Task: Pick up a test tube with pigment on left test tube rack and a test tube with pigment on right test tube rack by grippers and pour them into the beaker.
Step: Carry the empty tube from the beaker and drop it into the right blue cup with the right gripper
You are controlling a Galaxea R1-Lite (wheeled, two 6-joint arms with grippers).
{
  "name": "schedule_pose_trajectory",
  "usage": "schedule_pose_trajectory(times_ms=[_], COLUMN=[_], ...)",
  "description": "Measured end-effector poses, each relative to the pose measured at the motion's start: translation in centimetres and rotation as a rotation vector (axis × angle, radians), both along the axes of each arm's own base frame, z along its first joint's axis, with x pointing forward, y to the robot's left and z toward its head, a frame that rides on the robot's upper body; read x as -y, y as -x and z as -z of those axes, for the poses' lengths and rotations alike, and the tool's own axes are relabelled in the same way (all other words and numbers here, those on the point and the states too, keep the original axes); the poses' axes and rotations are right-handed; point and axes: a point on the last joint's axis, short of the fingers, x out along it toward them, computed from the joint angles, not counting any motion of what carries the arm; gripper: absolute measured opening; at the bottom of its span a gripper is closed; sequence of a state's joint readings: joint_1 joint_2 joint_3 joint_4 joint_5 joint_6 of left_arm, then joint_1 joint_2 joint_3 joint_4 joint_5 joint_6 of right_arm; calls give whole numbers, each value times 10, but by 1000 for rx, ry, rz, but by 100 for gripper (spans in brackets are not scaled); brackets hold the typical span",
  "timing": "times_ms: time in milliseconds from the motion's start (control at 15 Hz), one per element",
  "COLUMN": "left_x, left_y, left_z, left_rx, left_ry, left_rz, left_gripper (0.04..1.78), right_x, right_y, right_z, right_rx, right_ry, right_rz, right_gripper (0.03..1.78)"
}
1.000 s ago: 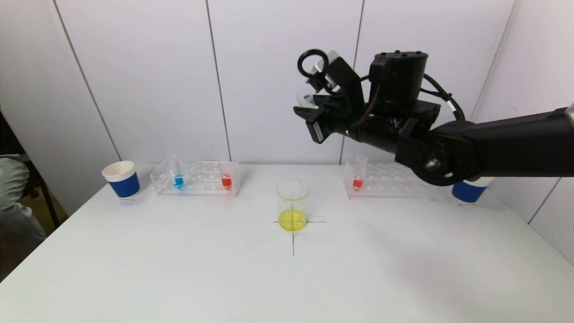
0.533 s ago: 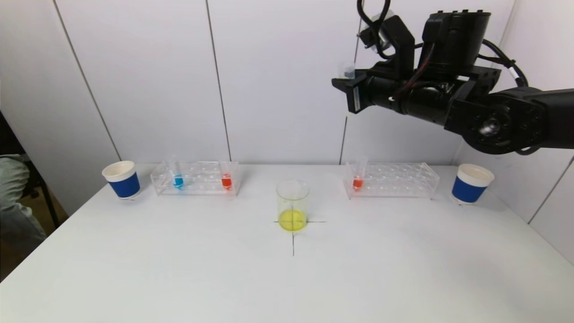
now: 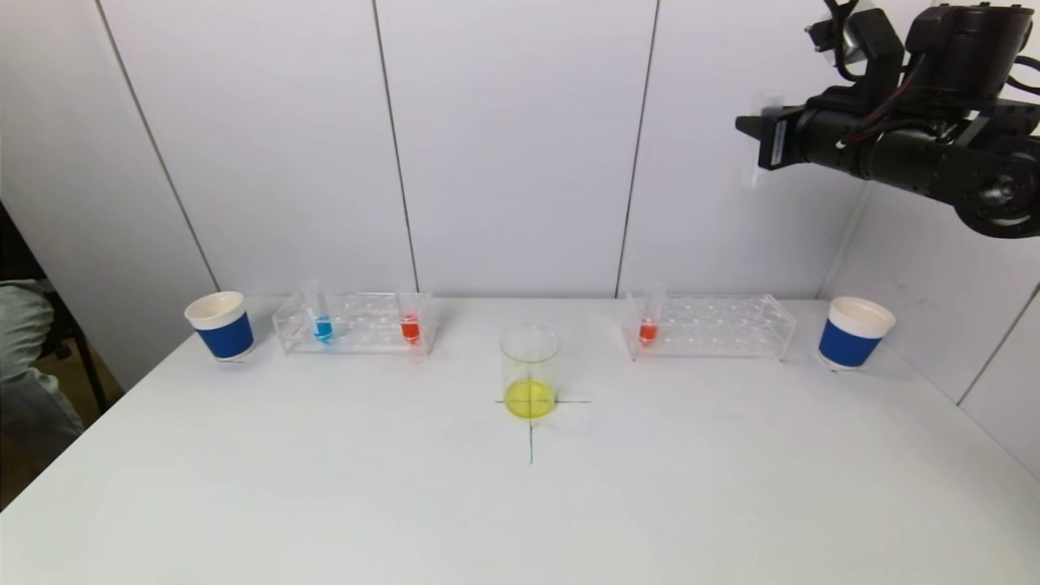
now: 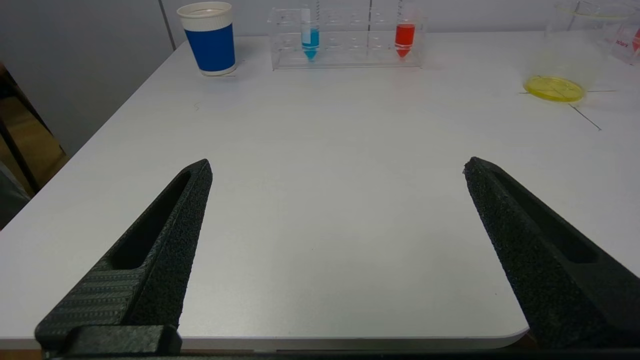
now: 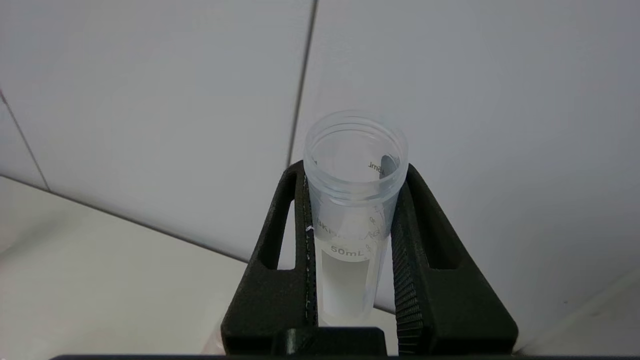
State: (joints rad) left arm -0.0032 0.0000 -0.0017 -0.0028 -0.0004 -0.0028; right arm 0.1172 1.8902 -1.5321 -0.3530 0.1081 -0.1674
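Observation:
My right gripper [image 3: 762, 134] is high above the table's back right, shut on a clear, empty test tube [image 3: 754, 166] that hangs upright. In the right wrist view the tube [image 5: 350, 240] sits between both fingers [image 5: 425, 260], its open mouth showing. The beaker [image 3: 530, 372] stands mid-table on a cross mark, with yellow liquid in its bottom. The left rack [image 3: 366, 321] holds a blue tube [image 3: 322, 325] and a red tube [image 3: 410, 325]. The right rack [image 3: 731, 325] holds one red tube [image 3: 647, 327]. My left gripper [image 4: 337, 164] hovers open and empty over the table's near left corner.
A blue paper cup [image 3: 221, 325] stands left of the left rack, and another [image 3: 855, 331] right of the right rack. A white panelled wall runs close behind the racks. The table's near edge [image 4: 320, 340] lies just under the left gripper.
The right arm has swung from above the beaker up and to the right with the tube, which has turned from tipped over to upright. The left gripper has not moved.

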Motion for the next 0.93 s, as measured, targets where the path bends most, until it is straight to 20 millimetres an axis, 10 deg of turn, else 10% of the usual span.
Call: schedule_pose_trajectory(times_ms=[933], left_x=[0], left_y=[0], left_z=[0], left_rx=[0], left_ry=[0], left_rz=[0], left_gripper=[176], right_x=[178], right_y=[-23], right_z=[31], right_rx=[-69], right_ry=[-91], right_rz=[324], right_gripper=[48])
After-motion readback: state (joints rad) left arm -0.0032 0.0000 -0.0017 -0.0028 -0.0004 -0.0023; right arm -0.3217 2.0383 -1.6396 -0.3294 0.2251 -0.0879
